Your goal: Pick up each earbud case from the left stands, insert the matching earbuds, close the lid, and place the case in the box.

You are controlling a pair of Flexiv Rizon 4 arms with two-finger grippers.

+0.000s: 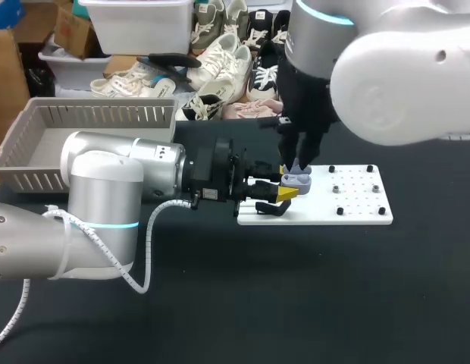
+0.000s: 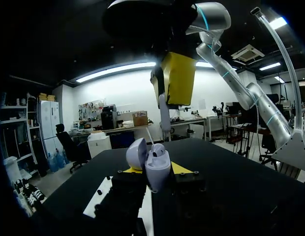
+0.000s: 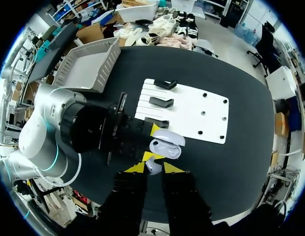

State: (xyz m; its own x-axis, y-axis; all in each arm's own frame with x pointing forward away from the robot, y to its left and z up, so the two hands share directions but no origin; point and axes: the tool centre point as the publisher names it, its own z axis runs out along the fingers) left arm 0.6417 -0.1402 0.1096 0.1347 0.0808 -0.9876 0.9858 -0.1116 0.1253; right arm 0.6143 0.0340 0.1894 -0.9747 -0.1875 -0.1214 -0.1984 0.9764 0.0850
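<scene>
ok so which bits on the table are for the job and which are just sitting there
For the job: case, earbud, left hand, right hand, stands, box.
Just sitting there: pegs on the board.

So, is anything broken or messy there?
Nothing stands out. The case sits open in the left gripper, the right gripper holds an earbud just above it, and nothing looks spilled or broken.

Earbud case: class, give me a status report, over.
Left jaws shut on earbud case, lid open. Right jaws shut on earbud, just above the case. Nothing between them.
</scene>
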